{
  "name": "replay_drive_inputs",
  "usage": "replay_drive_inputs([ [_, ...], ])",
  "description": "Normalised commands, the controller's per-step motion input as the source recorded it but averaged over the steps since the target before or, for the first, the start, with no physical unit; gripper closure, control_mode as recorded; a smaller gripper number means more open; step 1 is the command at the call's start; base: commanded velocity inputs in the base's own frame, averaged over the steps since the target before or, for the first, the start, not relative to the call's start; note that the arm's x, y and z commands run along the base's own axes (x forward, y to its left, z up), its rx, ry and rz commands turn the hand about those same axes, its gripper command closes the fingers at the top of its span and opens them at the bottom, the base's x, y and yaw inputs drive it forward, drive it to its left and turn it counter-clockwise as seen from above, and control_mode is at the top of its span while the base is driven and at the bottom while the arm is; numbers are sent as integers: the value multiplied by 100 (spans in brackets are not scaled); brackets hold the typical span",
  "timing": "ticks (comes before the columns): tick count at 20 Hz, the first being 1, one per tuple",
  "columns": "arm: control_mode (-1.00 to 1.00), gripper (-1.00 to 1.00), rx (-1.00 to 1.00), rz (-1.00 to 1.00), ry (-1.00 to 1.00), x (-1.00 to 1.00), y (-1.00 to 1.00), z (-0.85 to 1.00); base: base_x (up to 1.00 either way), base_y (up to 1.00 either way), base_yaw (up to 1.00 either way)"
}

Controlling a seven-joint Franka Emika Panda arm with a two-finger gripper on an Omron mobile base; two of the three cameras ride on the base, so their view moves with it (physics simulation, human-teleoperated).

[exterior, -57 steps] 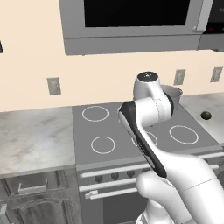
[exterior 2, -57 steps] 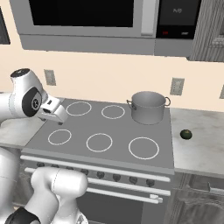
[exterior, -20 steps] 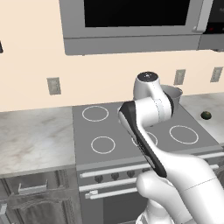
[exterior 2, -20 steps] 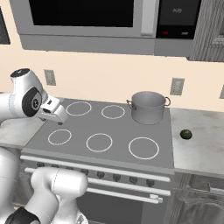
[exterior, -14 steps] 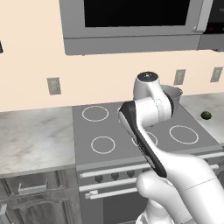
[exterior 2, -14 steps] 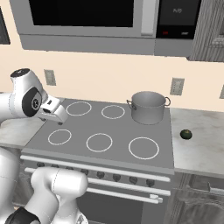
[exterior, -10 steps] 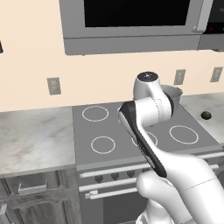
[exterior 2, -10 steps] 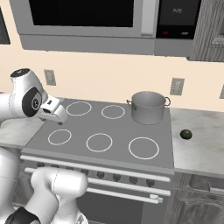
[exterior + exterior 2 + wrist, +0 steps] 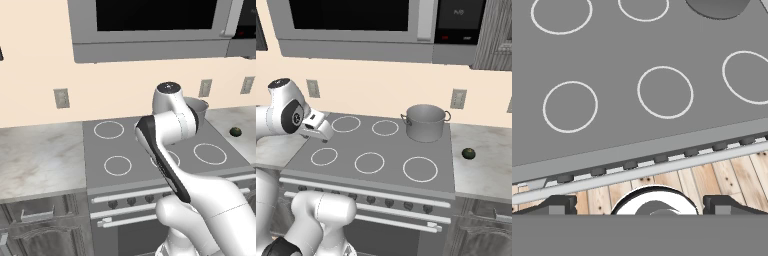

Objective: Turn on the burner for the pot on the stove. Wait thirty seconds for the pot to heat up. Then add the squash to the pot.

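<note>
Hovering above the front edge of the dark grey flat-top stove (image 9: 376,145), the tool (image 9: 640,204) gapes wide and empty. The plain grey metal pot (image 9: 425,122) sits on the back right burner; the small dark green squash (image 9: 468,153) lies on the tabletop beyond the stove's right edge. Lowering squarely onto the matching front knob (image 9: 409,206) should light the right ring.

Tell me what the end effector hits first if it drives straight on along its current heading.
Most likely the stove: the hand view faces down onto its flat top near the front edge, with nothing in between. Depth is hard to judge.
</note>
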Motion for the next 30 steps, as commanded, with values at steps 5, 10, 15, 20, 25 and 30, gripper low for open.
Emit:
replay_drive_inputs([
  [5, -100, -100, 0, 0, 0, 0, 0, 0, 0, 0, 0],
  [10, -100, -100, 0, 0, 0, 0, 0, 0, 0, 0, 0],
  [15, -100, -100, 0, 0, 0, 0, 0, 0, 0, 0, 0],
  [20, -100, -100, 0, 0, 0, 0, 0, 0, 0, 0, 0],
  [25, -100, -100, 0, 0, 0, 0, 0, 0, 0, 0, 0],
  [30, -100, -100, 0, 0, 0, 0, 0, 0, 0, 0, 0],
])
